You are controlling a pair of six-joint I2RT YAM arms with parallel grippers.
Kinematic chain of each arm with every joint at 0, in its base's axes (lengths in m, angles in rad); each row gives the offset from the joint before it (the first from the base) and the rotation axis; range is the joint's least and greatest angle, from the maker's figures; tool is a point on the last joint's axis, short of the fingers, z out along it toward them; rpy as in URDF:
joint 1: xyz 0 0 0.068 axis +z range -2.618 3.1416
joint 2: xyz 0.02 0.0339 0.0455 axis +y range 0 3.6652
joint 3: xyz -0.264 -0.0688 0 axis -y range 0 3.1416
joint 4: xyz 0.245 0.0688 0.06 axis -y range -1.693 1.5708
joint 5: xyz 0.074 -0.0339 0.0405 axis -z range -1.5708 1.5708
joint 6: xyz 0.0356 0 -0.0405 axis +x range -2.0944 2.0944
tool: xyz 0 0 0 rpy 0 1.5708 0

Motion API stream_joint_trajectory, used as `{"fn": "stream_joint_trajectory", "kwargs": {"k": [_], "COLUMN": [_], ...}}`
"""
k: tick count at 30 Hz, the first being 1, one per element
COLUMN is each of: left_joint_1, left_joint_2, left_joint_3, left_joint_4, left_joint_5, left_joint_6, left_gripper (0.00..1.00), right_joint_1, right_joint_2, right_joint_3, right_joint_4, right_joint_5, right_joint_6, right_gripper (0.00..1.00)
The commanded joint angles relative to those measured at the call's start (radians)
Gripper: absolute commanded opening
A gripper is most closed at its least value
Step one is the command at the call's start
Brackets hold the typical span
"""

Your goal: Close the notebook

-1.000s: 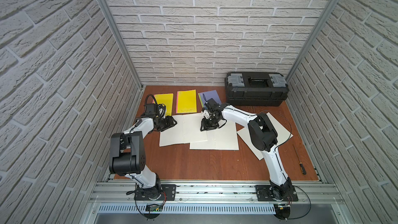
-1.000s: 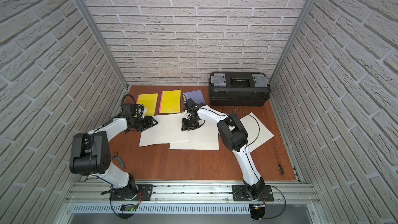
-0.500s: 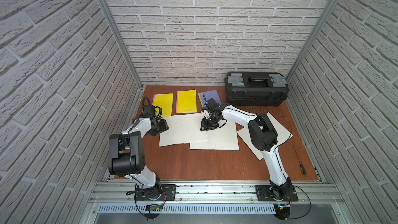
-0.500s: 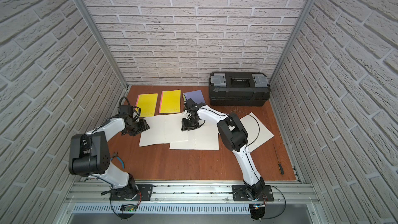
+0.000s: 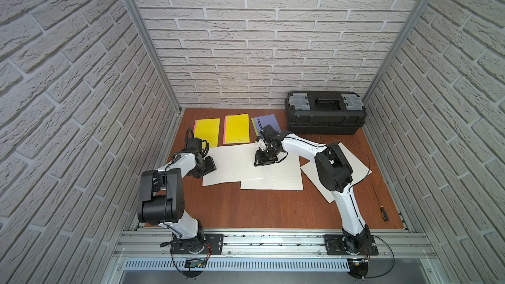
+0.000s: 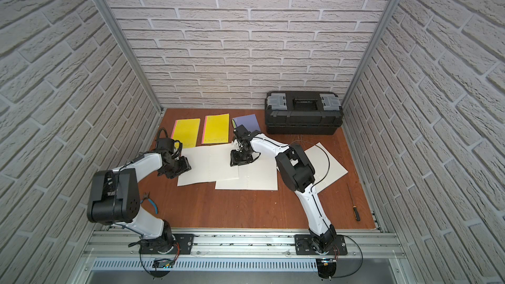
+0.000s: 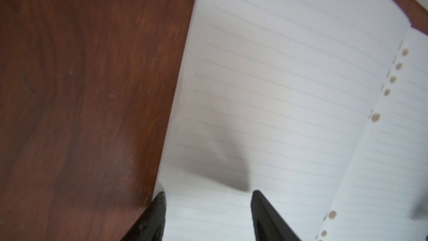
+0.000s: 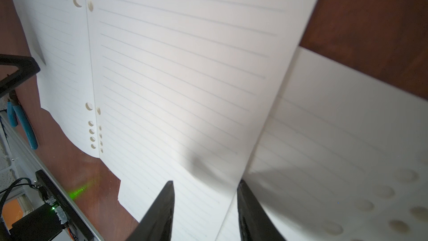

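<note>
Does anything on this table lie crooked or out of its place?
Yes. The left open notebook overlaps the middle open notebook, and the right open notebook lies turned at an angle, unlike the closed notebooks in a neat row behind. A screwdriver lies loose by itself.

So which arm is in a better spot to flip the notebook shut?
Probably left: the left end effector, open, straddles the white lined notebook's outer page edge over bare brown wooden table, free to lift. The right end effector sits where that notebook overlaps another open notebook.
</note>
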Motion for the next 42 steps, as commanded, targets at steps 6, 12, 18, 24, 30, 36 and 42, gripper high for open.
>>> {"fn": "stream_joint_trajectory", "kwargs": {"k": [6,12,18,24,30,36,42], "left_joint_1": [-0.006,-0.005,-0.024,-0.047,-0.048,-0.058,-0.072], "left_joint_2": [-0.069,-0.049,-0.013,0.022,0.015,0.018,0.015], "left_joint_3": [-0.054,-0.052,-0.055,-0.053,-0.060,-0.063,-0.064], "left_joint_4": [-0.030,-0.031,0.000,0.047,0.079,0.115,0.139], "left_joint_5": [-0.111,-0.101,-0.018,0.087,0.141,0.204,0.241], "left_joint_6": [-0.041,-0.038,-0.033,-0.023,-0.024,-0.023,-0.021], "left_gripper": [0.60,0.60,0.60,0.60,0.60,0.60,0.60], "right_joint_1": [0.018,0.017,0.017,0.017,0.019,0.020,0.023], "right_joint_2": [-0.003,-0.004,-0.004,-0.005,-0.007,-0.010,-0.010], "right_joint_3": [-0.032,-0.035,-0.034,-0.034,-0.038,-0.037,-0.037], "right_joint_4": [-0.026,-0.027,-0.026,-0.027,-0.025,-0.025,-0.027], "right_joint_5": [-0.002,-0.002,-0.002,-0.002,0.000,-0.001,-0.002], "right_joint_6": [-0.013,-0.015,-0.014,-0.013,-0.010,-0.008,-0.010], "right_gripper": [0.44,0.44,0.44,0.45,0.44,0.45,0.44]}}
